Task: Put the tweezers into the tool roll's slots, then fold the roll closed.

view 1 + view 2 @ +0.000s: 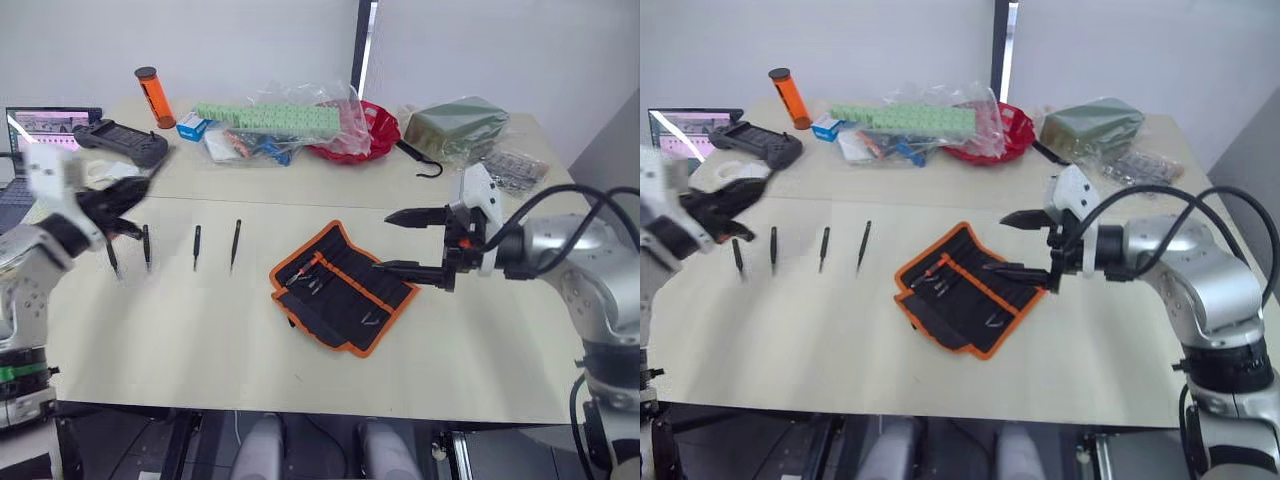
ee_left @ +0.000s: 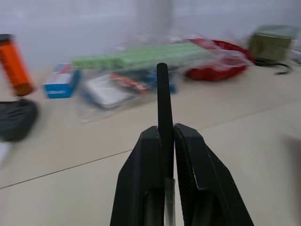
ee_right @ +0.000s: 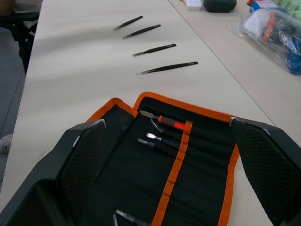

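Cluttered beige table (image 1: 300, 380), white walls

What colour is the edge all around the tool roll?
Bright orange, around the black tool roll. It shows best in the right wrist view.

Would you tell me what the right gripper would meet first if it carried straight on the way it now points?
Most likely nothing close by: the right gripper points nearly level and would pass above the open tool roll; depth is uncertain.

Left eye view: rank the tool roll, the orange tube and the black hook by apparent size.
1. Tool roll, clearly largest.
2. Orange tube and black hook look alike; both lie farther from the camera, so I won't rank them.
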Robot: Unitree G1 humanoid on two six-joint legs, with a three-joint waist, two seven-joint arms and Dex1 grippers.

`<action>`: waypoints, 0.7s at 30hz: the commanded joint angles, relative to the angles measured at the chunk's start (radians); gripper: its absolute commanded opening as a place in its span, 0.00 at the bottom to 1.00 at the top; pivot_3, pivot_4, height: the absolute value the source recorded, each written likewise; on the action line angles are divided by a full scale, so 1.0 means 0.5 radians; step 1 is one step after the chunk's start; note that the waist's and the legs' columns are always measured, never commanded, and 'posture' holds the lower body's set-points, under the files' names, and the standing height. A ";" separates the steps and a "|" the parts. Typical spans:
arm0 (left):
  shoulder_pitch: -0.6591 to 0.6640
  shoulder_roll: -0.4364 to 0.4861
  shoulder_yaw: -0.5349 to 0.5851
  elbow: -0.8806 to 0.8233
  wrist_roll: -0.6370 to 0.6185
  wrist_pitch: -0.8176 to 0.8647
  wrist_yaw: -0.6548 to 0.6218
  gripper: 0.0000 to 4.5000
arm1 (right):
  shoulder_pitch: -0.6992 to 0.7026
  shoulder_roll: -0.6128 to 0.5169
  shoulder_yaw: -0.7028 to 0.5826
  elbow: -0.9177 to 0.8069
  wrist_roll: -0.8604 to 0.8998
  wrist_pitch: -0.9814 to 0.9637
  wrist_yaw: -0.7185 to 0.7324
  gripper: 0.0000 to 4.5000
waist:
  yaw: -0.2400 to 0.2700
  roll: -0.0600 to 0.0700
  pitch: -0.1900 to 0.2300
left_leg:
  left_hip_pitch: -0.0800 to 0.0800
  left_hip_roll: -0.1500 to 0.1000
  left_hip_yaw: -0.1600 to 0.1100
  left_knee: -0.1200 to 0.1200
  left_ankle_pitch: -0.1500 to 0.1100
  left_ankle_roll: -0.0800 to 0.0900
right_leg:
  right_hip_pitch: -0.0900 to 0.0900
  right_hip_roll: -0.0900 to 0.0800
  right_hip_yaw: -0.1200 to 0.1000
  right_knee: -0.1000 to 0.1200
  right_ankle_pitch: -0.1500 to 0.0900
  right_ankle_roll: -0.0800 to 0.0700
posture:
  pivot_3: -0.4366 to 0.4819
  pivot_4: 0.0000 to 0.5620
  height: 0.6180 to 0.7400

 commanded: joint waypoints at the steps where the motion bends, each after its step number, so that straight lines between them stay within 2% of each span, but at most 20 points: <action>1: -0.141 0.069 -0.186 -0.239 -0.116 0.240 -0.153 0.01 | 0.140 0.013 -0.115 -0.193 0.053 0.031 -0.137 1.00 | -0.012 0.000 0.000 | 0.000 0.001 0.000 0.000 0.000 0.000 | 0.000 0.001 0.000 0.000 0.000 0.000 | 0.48 0.27 1.00; 6: -0.345 0.018 -0.408 -0.398 -0.205 0.550 -0.192 0.01 | 0.336 0.093 -0.115 -0.261 0.001 -0.007 -0.319 1.00 | -0.035 -0.001 0.000 | 0.000 0.001 -0.001 0.001 0.000 0.000 | 0.000 0.002 0.000 0.001 0.000 0.000 | 0.48 0.27 1.00; 12: -0.498 -0.074 -0.667 -0.648 -0.202 0.832 -0.085 0.00 | 0.539 0.262 0.045 -0.153 -0.281 -0.312 -0.494 0.59 | -0.041 0.000 0.000 | 0.000 0.001 0.000 0.002 0.000 0.000 | 0.001 0.002 0.000 0.003 0.000 0.001 | 0.48 0.27 1.00; 16: -0.592 -0.176 -0.825 -0.756 -0.307 1.233 0.012 0.00 | 0.584 0.373 0.174 0.045 -0.470 -0.547 -0.528 0.29 | -0.041 0.000 0.001 | 0.000 0.000 -0.001 0.004 0.000 0.000 | 0.001 0.003 0.001 0.004 -0.001 0.001 | 0.48 0.27 1.00; 19: -0.548 -0.234 -0.927 -0.801 -0.242 1.216 0.043 0.00 | 0.603 0.438 0.250 0.188 -0.566 -0.676 -0.527 0.06 | -0.042 0.000 0.001 | 0.000 0.000 -0.001 0.006 0.000 0.000 | 0.001 0.002 0.001 0.008 -0.001 0.001 | 0.48 0.27 1.00; 20: -0.537 -0.268 -0.930 -0.794 -0.241 1.254 0.084 0.00 | 0.616 0.450 0.271 0.236 -0.596 -0.716 -0.523 0.01 | -0.042 0.000 0.001 | 0.001 0.000 -0.001 0.005 0.000 0.000 | 0.001 0.002 0.002 0.008 -0.001 0.001 | 0.48 0.27 1.00; 21: -0.529 -0.292 -0.940 -0.786 -0.230 1.297 0.129 0.00 | 0.631 0.459 0.284 0.278 -0.622 -0.752 -0.520 0.01 | -0.041 0.000 0.001 | 0.001 0.000 -0.001 0.005 0.000 0.000 | 0.001 0.002 0.002 0.010 -0.001 0.001 | 0.48 0.27 1.00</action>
